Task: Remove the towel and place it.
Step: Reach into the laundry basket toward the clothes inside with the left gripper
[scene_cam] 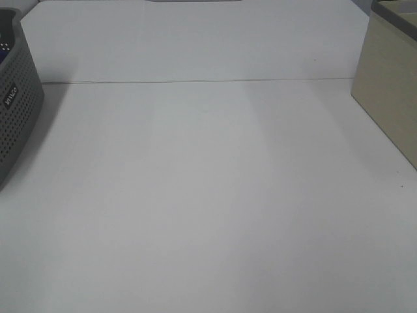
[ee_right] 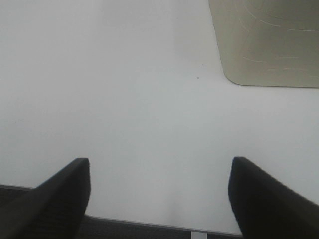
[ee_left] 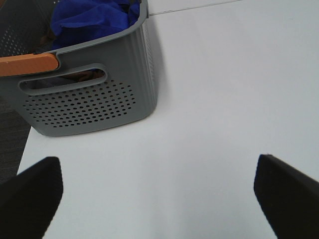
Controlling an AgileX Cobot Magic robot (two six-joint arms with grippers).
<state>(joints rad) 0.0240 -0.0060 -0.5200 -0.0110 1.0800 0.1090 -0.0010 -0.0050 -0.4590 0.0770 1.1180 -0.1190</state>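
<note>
At the high exterior view, a white tabletop [scene_cam: 208, 195] is seen, with a grey perforated basket [scene_cam: 16, 111] cut off at the left edge and a beige box [scene_cam: 391, 98] at the right edge. At the left wrist view, the towel [ee_left: 89, 20] is seen bunched inside the basket, behind an orange handle [ee_left: 27, 64]; the left gripper [ee_left: 159, 196] is spread wide over bare tabletop, near the basket. At the right wrist view, the right gripper [ee_right: 159, 194] is spread too, empty, by the tabletop edge.

towel [ee_left: 92, 19] half-hidden in basket [ee_left: 142, 74]
</note>
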